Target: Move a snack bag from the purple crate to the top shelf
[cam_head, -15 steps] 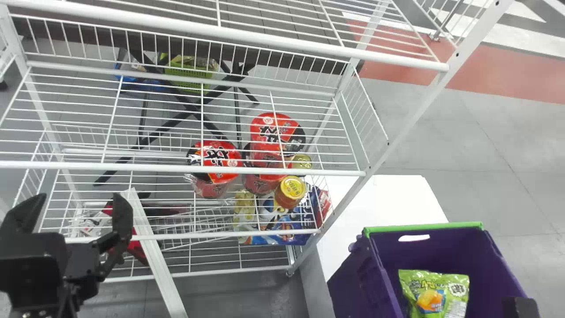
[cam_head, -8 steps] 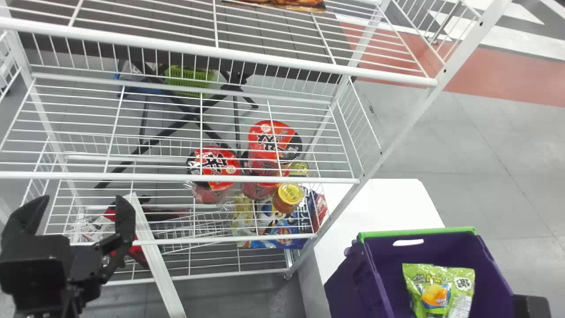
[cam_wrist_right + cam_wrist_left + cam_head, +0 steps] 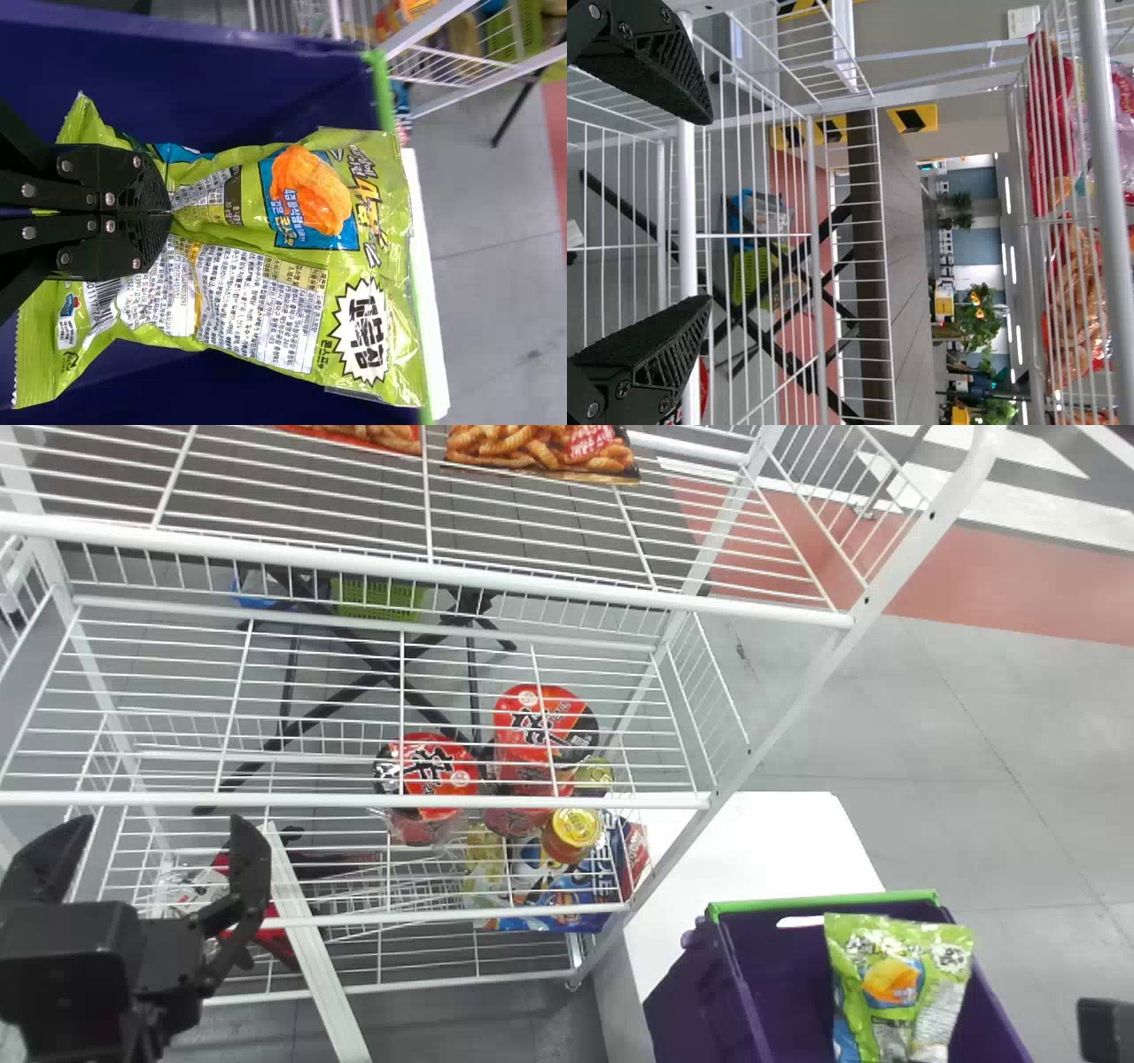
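A black part of my right gripper (image 3: 1103,1027) shows at the head view's lower right edge, beside the purple crate (image 3: 771,974). The green snack bag (image 3: 895,983) stands upright at the crate's mouth, its top over the green rim. In the right wrist view my right gripper (image 3: 170,212) is shut on the bag (image 3: 292,257), pinching it near one end. My left gripper (image 3: 146,859) stays parked at the lower left, in front of the rack; in the left wrist view the left gripper (image 3: 709,208) has its fingers wide apart with nothing between them.
The white wire rack (image 3: 425,797) holds noodle cups (image 3: 430,766) and a yellow-lidded jar (image 3: 574,831) on lower shelves. Orange snack bags (image 3: 540,452) lie on the upper shelf. A white table (image 3: 762,841) stands between rack and crate.
The green bag has risen inside the crate towards its rim, and the right gripper part has shifted right. The head camera has risen slightly, showing more of the upper shelf.
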Action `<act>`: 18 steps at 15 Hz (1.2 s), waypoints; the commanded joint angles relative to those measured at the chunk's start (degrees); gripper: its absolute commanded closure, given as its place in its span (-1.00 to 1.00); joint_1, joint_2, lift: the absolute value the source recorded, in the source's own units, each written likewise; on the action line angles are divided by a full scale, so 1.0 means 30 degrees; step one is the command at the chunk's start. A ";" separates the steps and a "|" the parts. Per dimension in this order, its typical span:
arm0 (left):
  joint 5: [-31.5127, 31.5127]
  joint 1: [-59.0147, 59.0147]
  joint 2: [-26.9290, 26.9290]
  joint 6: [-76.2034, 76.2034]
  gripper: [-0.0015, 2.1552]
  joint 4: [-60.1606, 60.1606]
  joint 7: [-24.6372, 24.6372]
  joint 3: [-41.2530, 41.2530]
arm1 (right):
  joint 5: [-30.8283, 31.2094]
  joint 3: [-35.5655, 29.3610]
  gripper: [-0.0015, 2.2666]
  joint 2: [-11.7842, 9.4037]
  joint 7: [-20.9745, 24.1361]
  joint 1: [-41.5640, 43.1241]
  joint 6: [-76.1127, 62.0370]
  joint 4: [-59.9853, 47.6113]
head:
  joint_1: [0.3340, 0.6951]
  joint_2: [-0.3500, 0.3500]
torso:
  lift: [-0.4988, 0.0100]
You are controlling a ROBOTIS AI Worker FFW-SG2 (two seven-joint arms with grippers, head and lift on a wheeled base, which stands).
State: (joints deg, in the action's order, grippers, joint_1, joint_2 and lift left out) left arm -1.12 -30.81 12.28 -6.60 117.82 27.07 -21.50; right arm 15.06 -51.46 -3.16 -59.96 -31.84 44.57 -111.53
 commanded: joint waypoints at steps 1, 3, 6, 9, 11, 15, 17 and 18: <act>-0.0007 -0.0100 0.0067 -0.0130 -0.90 0.0248 0.0001 -0.0010 | -0.0332 -0.0542 0.65 0.0644 -0.0493 -0.0022 0.0423 -0.1555 | 1.00 -1.00 | -0.16; -0.0007 -0.0158 0.0125 -0.0188 -0.90 0.0453 0.0001 -0.0010 | -0.1152 -0.1362 0.65 0.1072 -0.1460 -0.0022 0.0892 -0.2844 | 1.00 -1.00 | -0.12; -0.0036 -0.0217 0.0154 -0.0422 -0.90 0.0716 -0.0028 -0.0039 | -0.2207 -0.2563 0.65 0.1072 -0.2397 -0.0022 0.1302 -0.4308 | 1.00 -1.00 | -0.08; -0.0036 -0.0217 0.0154 -0.0833 -0.90 0.0834 -0.0145 -0.0039 | -0.2939 -0.3442 0.65 0.1072 -0.2895 -0.0022 0.1360 -0.4748 | 1.00 -1.00 | -0.03; -0.0036 -0.0217 0.0154 -0.0833 -0.90 0.0863 -0.0145 -0.0010 | -0.3818 -0.4058 0.65 0.1072 -0.3393 -0.0022 0.1360 -0.4894 | 1.00 -1.00 | 0.00; -0.0065 -0.0217 0.0125 -0.0891 -0.90 0.0921 -0.0175 -0.0098 | -0.4228 -0.4409 0.65 0.1072 -0.3716 -0.0022 0.1653 -0.5510 | 1.00 -1.00 | 0.06; -0.0065 -0.0217 0.0125 -0.0891 -0.90 0.0921 -0.0175 -0.0127 | -0.4433 -0.4438 0.65 0.1072 -0.3803 -0.0022 0.1653 -0.5627 | 1.00 -1.00 | 0.09; -0.0065 -0.0217 0.0125 -0.0891 -0.90 0.0921 -0.0175 -0.0127 | -0.4463 -0.4438 0.65 0.1072 -0.3833 -0.0022 0.1653 -0.5656 | 1.00 -1.00 | 0.11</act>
State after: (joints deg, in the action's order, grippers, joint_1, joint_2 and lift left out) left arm -1.32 -31.46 12.65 -9.28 120.58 26.54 -21.88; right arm 1.95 -64.72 0.00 -71.40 -31.90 49.51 -128.33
